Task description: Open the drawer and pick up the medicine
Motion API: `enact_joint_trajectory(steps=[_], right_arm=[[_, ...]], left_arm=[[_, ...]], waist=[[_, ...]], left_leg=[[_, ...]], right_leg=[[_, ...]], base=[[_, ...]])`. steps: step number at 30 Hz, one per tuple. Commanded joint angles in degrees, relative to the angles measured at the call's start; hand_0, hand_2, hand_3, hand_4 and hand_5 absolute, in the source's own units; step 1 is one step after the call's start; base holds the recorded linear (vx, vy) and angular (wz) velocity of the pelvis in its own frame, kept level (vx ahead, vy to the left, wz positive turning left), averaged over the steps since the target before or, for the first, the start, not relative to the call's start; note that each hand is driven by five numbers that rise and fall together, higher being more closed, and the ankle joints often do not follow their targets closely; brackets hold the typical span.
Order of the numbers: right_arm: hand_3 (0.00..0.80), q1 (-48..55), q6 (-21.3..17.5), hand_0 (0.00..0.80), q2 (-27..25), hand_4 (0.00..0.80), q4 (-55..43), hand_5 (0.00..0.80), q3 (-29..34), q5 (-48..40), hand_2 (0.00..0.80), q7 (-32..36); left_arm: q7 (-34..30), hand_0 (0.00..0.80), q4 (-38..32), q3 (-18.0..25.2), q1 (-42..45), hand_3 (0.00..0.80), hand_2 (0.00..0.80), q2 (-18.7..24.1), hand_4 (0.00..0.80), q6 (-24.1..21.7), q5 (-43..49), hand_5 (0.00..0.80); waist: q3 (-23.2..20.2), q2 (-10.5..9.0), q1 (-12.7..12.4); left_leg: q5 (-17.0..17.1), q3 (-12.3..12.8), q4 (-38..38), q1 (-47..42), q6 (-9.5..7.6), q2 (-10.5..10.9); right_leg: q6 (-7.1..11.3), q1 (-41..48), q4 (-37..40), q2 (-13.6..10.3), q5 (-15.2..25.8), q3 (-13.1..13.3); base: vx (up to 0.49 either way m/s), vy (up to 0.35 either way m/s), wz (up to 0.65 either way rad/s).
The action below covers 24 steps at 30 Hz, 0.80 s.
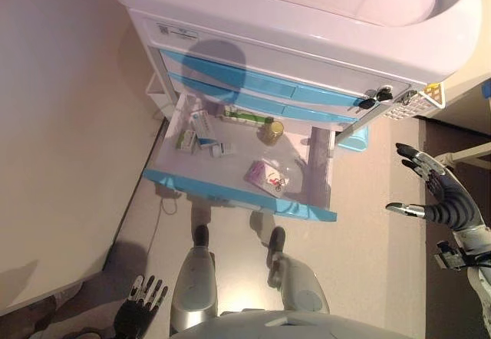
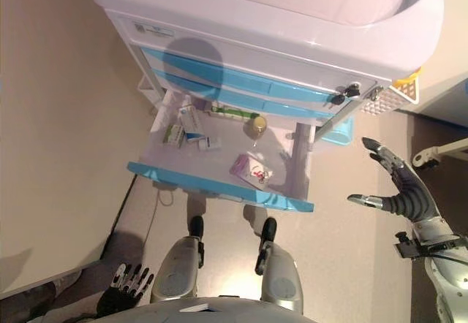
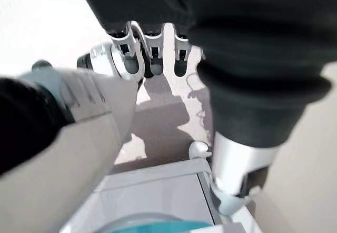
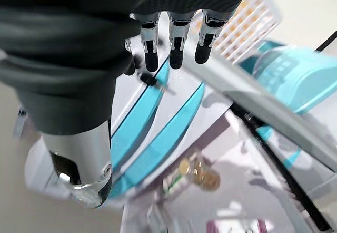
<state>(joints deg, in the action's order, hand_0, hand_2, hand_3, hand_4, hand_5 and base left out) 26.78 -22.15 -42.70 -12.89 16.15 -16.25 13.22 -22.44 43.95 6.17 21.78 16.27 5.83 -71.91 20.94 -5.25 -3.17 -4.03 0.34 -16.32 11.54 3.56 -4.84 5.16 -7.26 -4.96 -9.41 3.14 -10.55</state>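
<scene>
Right hand [image 2: 398, 184] hangs spread and empty; we note the open drawer [image 2: 219, 184] to its left, medicine boxes [image 2: 191, 122] inside. Left hand [image 2: 124, 285] hangs low, fingers relaxed, empty.

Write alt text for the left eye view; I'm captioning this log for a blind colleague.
A white medical cart stands with its bottom blue-fronted drawer pulled open, showing medicine boxes, a small yellow-capped bottle and a pink packet. The right hand hovers open beside the cart, and the left hand hangs low, fingers spread.
</scene>
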Motion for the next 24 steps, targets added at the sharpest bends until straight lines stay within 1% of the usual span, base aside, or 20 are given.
enact_joint_trajectory(steps=[1, 3, 4, 6, 9, 11, 13, 15, 17, 21, 24], right_arm=[[0.0, -1.7, 1.39, 0.0, -3.42, 0.0, -3.0, 0.0, -0.43, 3.05, 0.0, 1.03], [0.0, -3.23, 3.44, 0.0, -4.99, 0.0, -3.49, 0.0, -1.53, 2.89, 0.0, 1.94], [0.0, -3.46, 3.8, 0.0, -5.17, 0.0, -3.54, 0.0, -1.7, 3.18, 0.0, 2.1], [0.0, -5.26, 6.36, 0.0, -6.46, 0.0, -3.16, 0.0, -3.38, 4.13, 0.0, 3.36], [0.0, -6.72, 9.66, 0.0, -7.4, 0.0, -2.74, 0.0, -5.17, 4.91, 0.0, 4.3], [0.0, -7.8, 11.2, 0.0, -7.82, 0.0, -2.1, 0.0, -6.58, 5.67, 0.0, 5.01], [0.0, -8.74, 13.48, 0.0, -8.09, 0.0, -1.47, 0.0, -8.16, 7.26, 0.0, 5.17], [0.0, -10.34, 16.25, 0.0, -8.41, 0.0, -0.49, 0.0, -10.27, 6.89, 0.0, 5.68], [0.0, -11.86, 18.6, 0.0, -8.29, 0.0, 0.38, 0.0, -12.2, 6.17, 0.0, 5.87], [0.0, -15.23, 22.75, 0.0, -6.34, 0.0, 3.51, 0.0, -16.74, 5.56, 0.0, 6.41], [0.0, -17.58, 24.61, 0.0, -3.94, 0.0, 6.96, 0.0, -20.02, 4.67, 0.0, 5.35]], left_arm=[[0.43, 0.0, 0.76, -1.37, 3.37, 0.0, 0.0, 2.42, 0.0, -1.81, 3.74, 0.0], [0.31, 0.0, 1.2, -2.32, 3.11, 0.0, 0.0, 3.0, 0.0, -2.7, 4.38, 0.0], [0.37, 0.0, 1.27, -2.48, 3.06, 0.0, 0.0, 3.08, 0.0, -2.88, 4.47, 0.0], [0.16, 0.0, 2.04, -2.84, 2.38, 0.0, 0.0, 3.89, 0.0, -2.96, 5.43, 0.0], [0.58, 0.0, 2.01, -3.31, 1.87, 0.0, 0.0, 4.56, 0.0, -2.94, 6.26, 0.0], [0.69, 0.0, 1.88, -3.59, 1.81, 0.0, 0.0, 4.93, 0.0, -2.95, 6.42, 0.0], [0.8, 0.0, 1.91, -3.79, 1.77, 0.0, 0.0, 5.19, 0.0, -2.97, 6.52, 0.0], [1.21, 0.0, 1.79, -4.09, 1.52, 0.0, 0.0, 5.36, 0.0, -2.68, 6.49, 0.0], [1.41, 0.0, 1.61, -4.48, 1.23, 0.0, 0.0, 5.42, 0.0, -2.79, 6.7, 0.0], [2.1, 0.0, 0.98, -5.62, 0.48, 0.0, 0.0, 5.37, 0.0, -2.93, 7.07, 0.0], [2.56, 0.0, 1.0, -6.16, 0.03, 0.0, 0.0, 4.91, 0.0, -2.96, 7.44, 0.0]], waist=[[-1.39, 0.39, -1.26], [-1.4, 0.35, -1.65], [-1.39, 0.34, -1.69], [-1.26, 0.54, -2.11], [-1.18, 0.59, -2.51], [-1.11, 0.57, -2.8], [-1.06, 0.58, -3.12], [-0.89, 0.65, -3.46], [-0.71, 0.81, -3.74], [-0.5, 1.54, -4.5], [-0.41, 2.18, -5.07]], left_leg=[[4.78, 0.46, 4.28, -1.49, -1.19, 0.05], [4.84, 0.41, 4.35, -1.51, -1.17, -0.03], [4.85, 0.39, 4.38, -1.5, -1.16, -0.04], [5.03, 0.24, 4.46, -1.44, -1.13, 0.05], [5.02, 0.02, 4.36, -1.41, -1.08, 0.13], [5.04, -0.06, 4.2, -1.3, -1.03, 0.15], [5.1, -0.17, 4.24, -1.29, -1.05, 0.21], [5.16, -0.3, 4.21, -1.27, -1.03, 0.19], [5.3, -0.42, 4.37, -1.4, -1.02, 0.18], [5.57, -0.79, 4.7, -1.33, -1.09, 0.51], [5.74, -0.9, 4.8, -1.31, -1.09, 0.78]], right_leg=[[2.69, 3.59, -2.81, -0.87, -1.11, -0.57], [2.71, 3.84, -2.64, -0.97, -1.03, -0.85], [2.72, 3.87, -2.62, -0.98, -1.02, -0.89], [2.71, 4.02, -2.55, -1.04, -0.92, -0.96], [2.75, 4.09, -2.67, -1.19, -0.9, -1.11], [2.83, 4.09, -2.73, -1.31, -0.83, -1.23], [2.84, 4.15, -2.71, -1.37, -0.76, -1.31], [2.85, 4.22, -2.73, -1.47, -0.79, -1.44], [2.79, 4.32, -2.78, -1.54, -0.83, -1.58], [2.67, 4.35, -2.78, -1.83, -0.88, -1.91], [2.55, 4.38, -2.86, -2.23, -0.91, -2.32]], base=[[0.0, 0.0, 0.0], [0.0, 0.0, 0.0], [-0.002, 0.001, 0.05], [-0.005, 0.012, 0.12], [-0.001, 0.007, 0.04], [-0.008, 0.002, 0.04], [0.0, 0.0, 0.0], [0.0, 0.0, 0.0], [0.0, 0.0, 0.0], [-0.018, 0.024, 0.07], [-0.015, 0.046, 0.15]])
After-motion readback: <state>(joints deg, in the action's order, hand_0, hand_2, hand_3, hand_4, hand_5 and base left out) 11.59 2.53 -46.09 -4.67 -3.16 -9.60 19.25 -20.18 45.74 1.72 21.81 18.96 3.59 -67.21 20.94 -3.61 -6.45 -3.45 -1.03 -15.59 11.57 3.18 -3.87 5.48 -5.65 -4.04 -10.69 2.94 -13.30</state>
